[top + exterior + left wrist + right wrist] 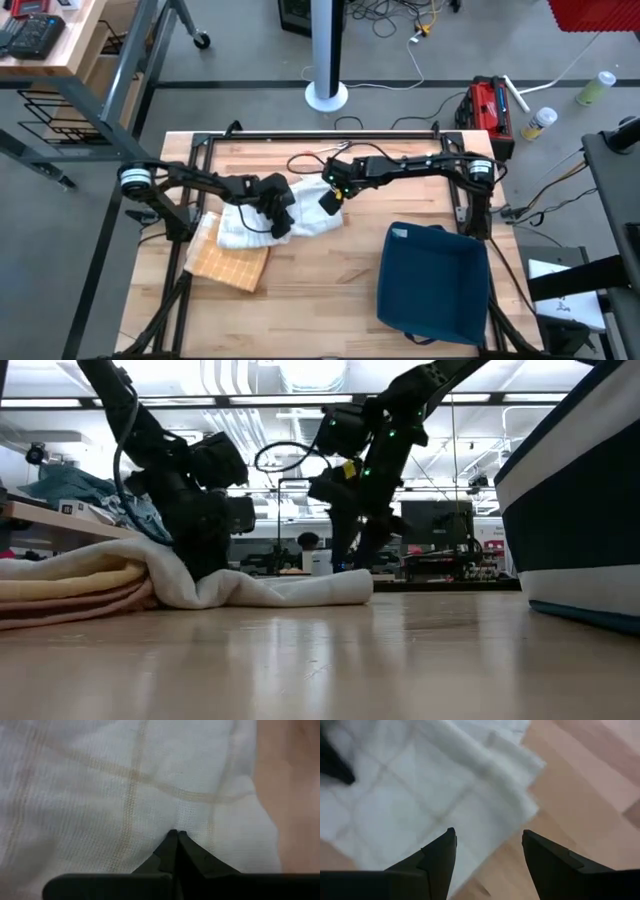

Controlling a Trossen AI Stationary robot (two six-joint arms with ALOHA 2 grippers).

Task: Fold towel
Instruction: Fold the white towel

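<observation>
I see the white towel (285, 222) doubled over mid-desk, its fold loose and uneven, so I judge squaring left. My left pincer (282, 222) presses clenched on it; my right pincer (329, 200), released, hovers at its edge.

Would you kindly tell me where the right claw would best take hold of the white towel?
Probably the white towel's loose edge nearest the right claw, coming down from above: there it lies flat and thin on the table. The shut left claw presses the middle.
</observation>
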